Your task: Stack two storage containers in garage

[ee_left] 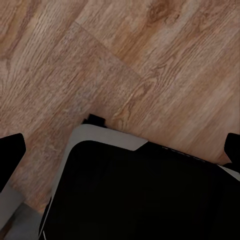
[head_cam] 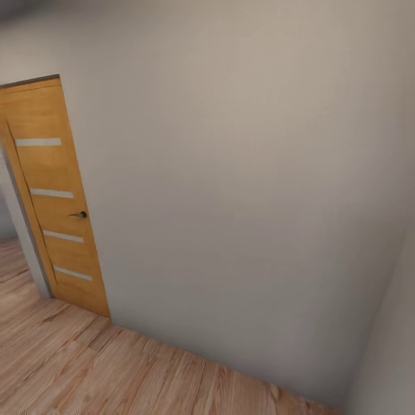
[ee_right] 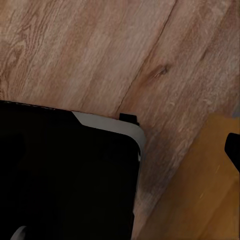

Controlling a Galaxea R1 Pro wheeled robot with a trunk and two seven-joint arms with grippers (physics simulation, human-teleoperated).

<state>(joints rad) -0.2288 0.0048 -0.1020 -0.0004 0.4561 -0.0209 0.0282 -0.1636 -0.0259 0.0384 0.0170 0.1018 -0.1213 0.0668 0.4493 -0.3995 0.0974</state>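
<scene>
Robot in transit, facing a plain pale wall [head_cam: 242, 190]; wooden door [head_cam: 55, 196] far left; wood-plank floor [head_cam: 86, 369] underfoot, not garage concrete; containers' whereabouts unknown; both pincers' state cannot be told; judging so, carrying and stacking remain.

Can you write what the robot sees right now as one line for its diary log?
phase: on its way | ahead: plain pale wall | left: orange wooden door with four pale strips | underfoot: light wood-plank floor | containers: none seen
</scene>
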